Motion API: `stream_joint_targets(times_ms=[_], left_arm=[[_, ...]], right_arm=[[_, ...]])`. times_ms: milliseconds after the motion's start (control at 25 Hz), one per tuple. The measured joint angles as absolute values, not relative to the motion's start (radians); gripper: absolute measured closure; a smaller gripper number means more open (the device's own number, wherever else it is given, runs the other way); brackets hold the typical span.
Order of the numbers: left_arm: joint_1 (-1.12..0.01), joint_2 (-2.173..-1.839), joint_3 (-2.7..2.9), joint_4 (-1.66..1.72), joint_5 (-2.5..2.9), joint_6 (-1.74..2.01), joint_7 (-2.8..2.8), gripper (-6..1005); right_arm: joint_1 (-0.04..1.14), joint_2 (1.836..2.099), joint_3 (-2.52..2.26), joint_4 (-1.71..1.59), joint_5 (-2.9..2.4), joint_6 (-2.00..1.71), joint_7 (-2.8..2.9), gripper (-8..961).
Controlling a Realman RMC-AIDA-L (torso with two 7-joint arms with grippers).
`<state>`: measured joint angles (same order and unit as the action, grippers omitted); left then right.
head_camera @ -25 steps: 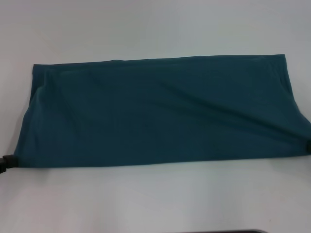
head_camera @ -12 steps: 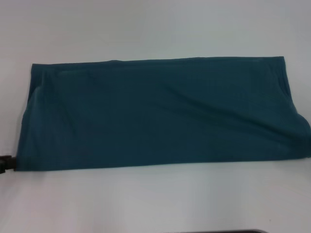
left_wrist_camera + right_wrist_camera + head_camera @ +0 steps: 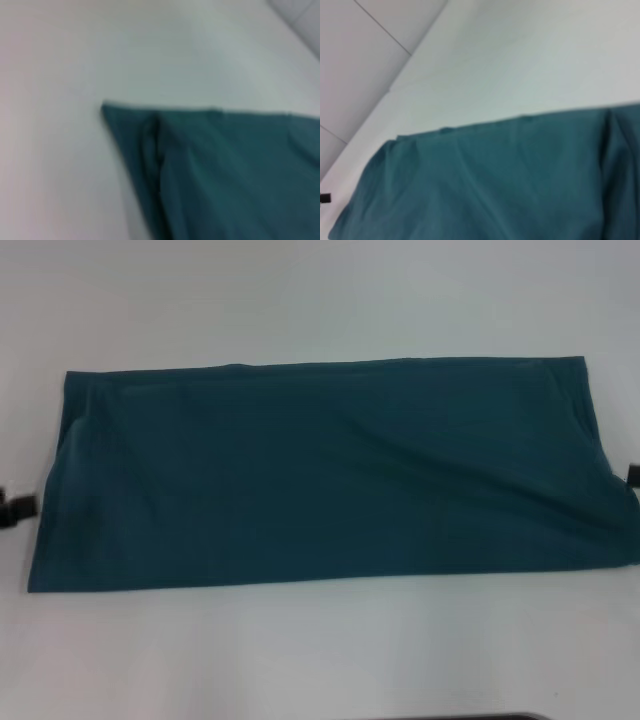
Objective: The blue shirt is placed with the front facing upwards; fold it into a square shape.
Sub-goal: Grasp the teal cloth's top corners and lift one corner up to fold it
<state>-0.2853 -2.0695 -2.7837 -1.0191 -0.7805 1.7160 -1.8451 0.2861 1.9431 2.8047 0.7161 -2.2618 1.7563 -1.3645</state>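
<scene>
The blue shirt (image 3: 330, 475) is seen lying flat on the white counter (image 3: 320, 300), folded into a long horizontal band whose plain teal surface faces up (no lettering is shown on it). Soft diagonal creases are seen running across the cloth toward its right end, and a folded edge is visible along that end.

The left pincer (image 3: 14, 508) is found at the shirt's left end, just beside the cloth's edge and apart from it, only a small dark tip being shown at the border of the head view. Whether it is open or closed cannot be told. The right pincer (image 3: 633, 475) is found at the shirt's right end, close against the cloth's edge, again only a dark sliver being shown; its state cannot be told either.

In the left wrist view a corner of the shirt (image 3: 210, 170) is shown with a bunched fold, the bare counter (image 3: 100, 50) lying beyond it. In the right wrist view the shirt (image 3: 495, 185) is seen spread over the counter (image 3: 530, 60).
</scene>
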Motion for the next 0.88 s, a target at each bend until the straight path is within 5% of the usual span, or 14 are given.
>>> stream_joint_targets(times_ms=[120, 360, 880], left_arm=[[-0.33, -2.088, -2.792, -1.013, -0.781, 1.714, -1.833, 369], [-0.395, -2.124, -2.778, -0.962, -0.782, 1.629, -1.821, 306], [-0.43, -2.125, -2.779, -0.88, -0.811, 1.574, -1.818, 307]], right_arm=[[0.329, 1.943, 2.8, 0.711, -2.269, 1.732, -1.339, 522], [0.407, 1.952, 2.79, 0.704, -2.352, 1.679, -1.285, 554], [0.444, 1.947, 2.719, 0.665, -2.401, 1.666, -1.265, 731]])
